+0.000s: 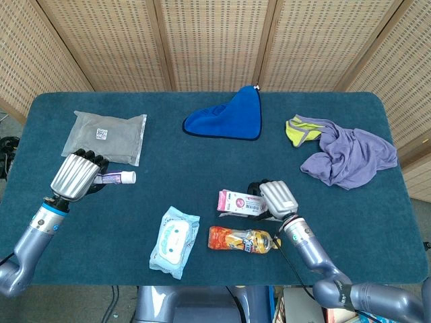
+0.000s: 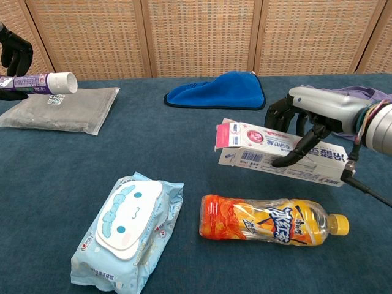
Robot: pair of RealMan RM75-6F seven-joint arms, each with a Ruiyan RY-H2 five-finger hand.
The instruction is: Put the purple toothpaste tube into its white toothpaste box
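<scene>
My left hand [image 1: 75, 176] [image 2: 15, 51] grips the purple toothpaste tube [image 1: 116, 177] [image 2: 40, 82] near the table's left side, held level with its white cap pointing right. The white toothpaste box [image 1: 239, 202] [image 2: 278, 154] with pink print is lifted off the table in my right hand [image 1: 277, 198] [image 2: 309, 119], which holds it around its middle. The box tilts, with its open flap end raised and facing left toward the tube. A wide gap of table separates box and tube.
An orange drink bottle [image 2: 269, 220] lies just below the box. A blue wet-wipes pack [image 2: 127, 223] sits front left, a grey pouch [image 1: 106, 136] behind the left hand. A blue cloth [image 1: 229, 116] and purple and yellow garments [image 1: 340, 151] lie at the back.
</scene>
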